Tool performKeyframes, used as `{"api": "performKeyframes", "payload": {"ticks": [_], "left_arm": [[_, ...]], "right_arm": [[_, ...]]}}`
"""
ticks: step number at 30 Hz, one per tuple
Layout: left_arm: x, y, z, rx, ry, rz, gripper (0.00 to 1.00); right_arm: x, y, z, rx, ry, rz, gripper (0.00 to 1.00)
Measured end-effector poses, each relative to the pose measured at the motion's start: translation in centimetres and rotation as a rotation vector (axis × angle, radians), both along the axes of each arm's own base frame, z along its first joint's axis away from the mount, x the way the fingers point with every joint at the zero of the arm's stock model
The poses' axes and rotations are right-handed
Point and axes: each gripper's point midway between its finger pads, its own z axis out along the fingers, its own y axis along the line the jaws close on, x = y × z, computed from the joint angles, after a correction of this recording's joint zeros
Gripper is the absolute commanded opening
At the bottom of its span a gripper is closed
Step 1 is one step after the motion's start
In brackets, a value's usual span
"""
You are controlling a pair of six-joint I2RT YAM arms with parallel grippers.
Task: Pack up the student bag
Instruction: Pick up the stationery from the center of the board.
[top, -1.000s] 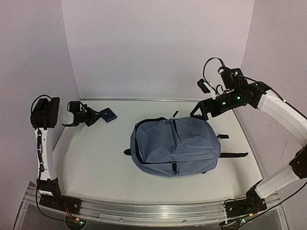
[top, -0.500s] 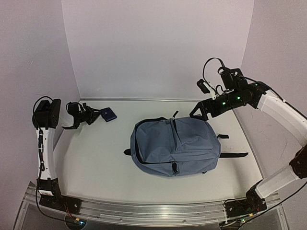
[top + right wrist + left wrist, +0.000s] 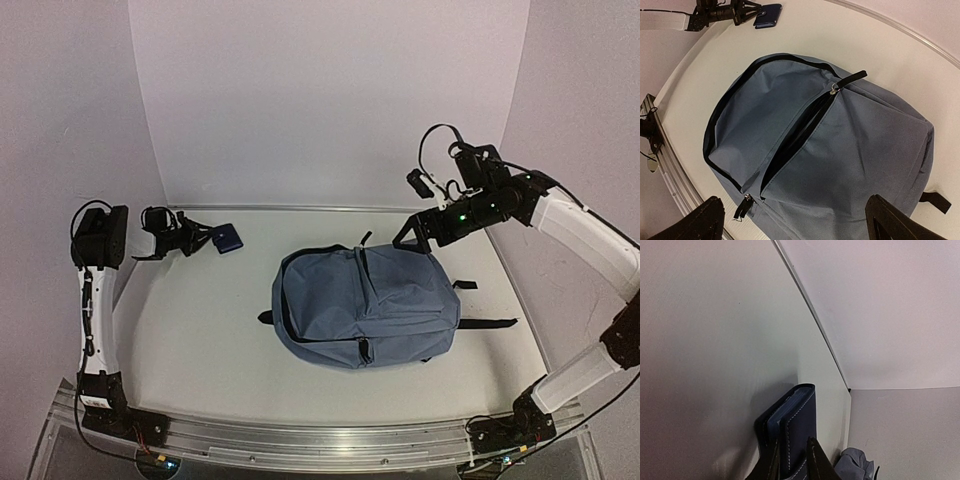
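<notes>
Table (image 3: 200,340): we see a pale surface, closed in by walls (image 3: 330,100) on its left, far and right sides.
Bag (image 3: 370,305): we find it lying flat in the middle of the table, a little to the right. Black straps trail off its right side, and one zip gapes open, showing a dark slit.
Right gripper (image 3: 415,238): we see it hanging over the far right edge of the bag, jaws wide apart.
Left gripper (image 3: 203,240): we see it low at the far left, jaws clamped on the left end of the book (image 3: 228,239).
Book: small, navy, white-stitched, well apart from the bag.
</notes>
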Motion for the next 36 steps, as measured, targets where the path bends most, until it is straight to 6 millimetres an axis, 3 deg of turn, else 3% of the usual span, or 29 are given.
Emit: {"api": "performKeyframes", "payload": {"ticks": [7,13,17,24,28,32,36], "left_arm": [[0.4,-0.4,-0.4,0.050,0.027,-0.048,0.14],[0.3,-0.7,-0.6,0.071,0.027,-0.078,0.01],[0.1,-0.8,-0.3,0.062,0.010,-0.092,0.00],[-1.9,-1.1,0.6,0.039,0.026,-0.094,0.00],[-3.2,-1.4,4.1,0.008,-0.003,-0.098,0.00],[-4.3,-2.1,10.2,-0.010,-0.106,-0.113,0.00],[-6.2,-4.7,17.2,-0.013,-0.253,-0.175,0.00]], "right_arm": [[0.2,0.1,-0.4,-0.006,0.011,0.000,0.98],[0.2,0.1,-0.6,-0.007,0.016,-0.001,0.98],[0.3,0.1,-0.6,-0.007,0.016,-0.002,0.98],[1.1,0.6,1.0,0.011,-0.017,-0.003,0.98],[2.0,1.1,2.8,0.035,-0.051,-0.003,0.98],[2.6,1.8,4.4,0.070,-0.069,0.000,0.98],[3.0,2.9,4.9,0.118,-0.044,0.025,0.98]]}}
